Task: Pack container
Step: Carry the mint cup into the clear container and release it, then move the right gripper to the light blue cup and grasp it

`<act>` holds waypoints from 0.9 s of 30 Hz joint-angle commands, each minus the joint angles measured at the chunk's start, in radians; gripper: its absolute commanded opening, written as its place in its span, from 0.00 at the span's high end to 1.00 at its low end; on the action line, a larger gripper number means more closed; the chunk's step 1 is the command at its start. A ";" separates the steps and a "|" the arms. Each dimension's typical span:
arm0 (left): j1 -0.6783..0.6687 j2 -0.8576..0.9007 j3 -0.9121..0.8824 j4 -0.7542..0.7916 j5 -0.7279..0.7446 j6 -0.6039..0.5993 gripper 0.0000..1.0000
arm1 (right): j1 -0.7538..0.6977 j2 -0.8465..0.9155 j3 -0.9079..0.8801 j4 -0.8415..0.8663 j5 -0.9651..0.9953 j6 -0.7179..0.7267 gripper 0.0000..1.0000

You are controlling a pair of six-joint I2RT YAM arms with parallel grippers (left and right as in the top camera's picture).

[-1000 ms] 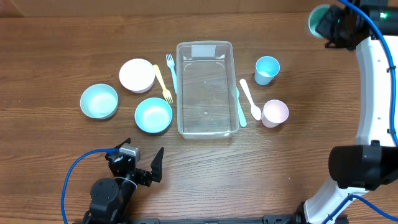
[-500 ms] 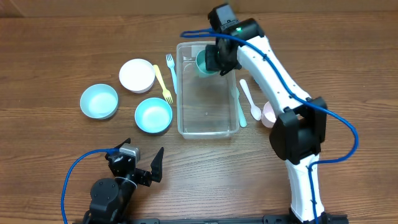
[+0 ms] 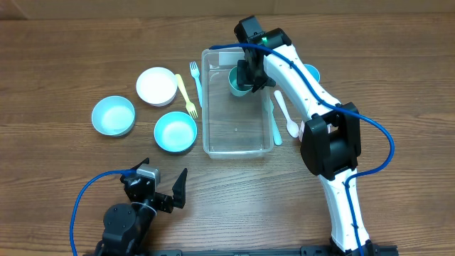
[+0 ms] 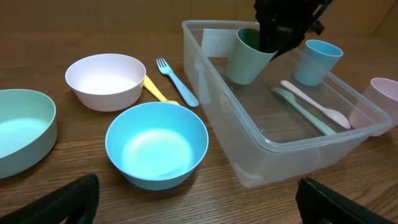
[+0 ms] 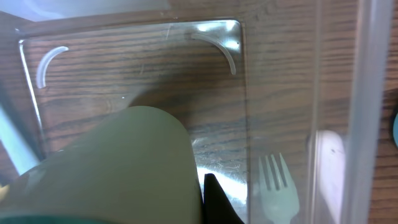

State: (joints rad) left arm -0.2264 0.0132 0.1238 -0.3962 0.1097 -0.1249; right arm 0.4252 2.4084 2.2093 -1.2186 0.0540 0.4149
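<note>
A wooden table [image 3: 64, 178] carries a clear container [image 3: 234, 128] at its middle. Just left of it lie a blue fork [image 3: 195, 80] and a yellow fork [image 3: 186, 97]. Farther left are a white bowl [image 3: 156, 86], a blue bowl [image 3: 175, 131] and a paler bowl [image 3: 113, 115]. To the right lie a white spoon [image 3: 288, 115], a pale green utensil [image 3: 275, 129], a blue cup [image 4: 318, 59] and a pink cup [image 4: 382, 93].

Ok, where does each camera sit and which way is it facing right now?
Overhead: above the table, looking straight down; both arms show, left end effector open, right end effector gripping the green cup over the container.
Left wrist: low, facing across the blue bowl toward the container; its fingers fill the bottom corners.
Right wrist: looking down past the green cup into the container; one dark finger shows.
Shared: cup and container appear in all three.
</note>
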 commanded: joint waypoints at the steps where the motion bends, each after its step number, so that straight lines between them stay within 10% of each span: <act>1: 0.005 -0.002 -0.007 0.001 0.014 -0.010 0.00 | -0.004 0.024 0.015 0.012 0.016 0.008 0.96; 15: 0.005 -0.002 -0.007 0.001 0.014 -0.010 0.00 | -0.006 0.010 0.062 -0.015 0.011 0.005 0.62; 27: 0.005 -0.002 -0.007 0.001 0.014 -0.010 0.00 | -0.120 -0.035 0.734 -0.460 0.119 -0.021 0.40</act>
State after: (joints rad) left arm -0.2264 0.0132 0.1238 -0.3962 0.1097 -0.1249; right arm 0.3946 2.4027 2.8891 -1.6520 0.1059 0.3996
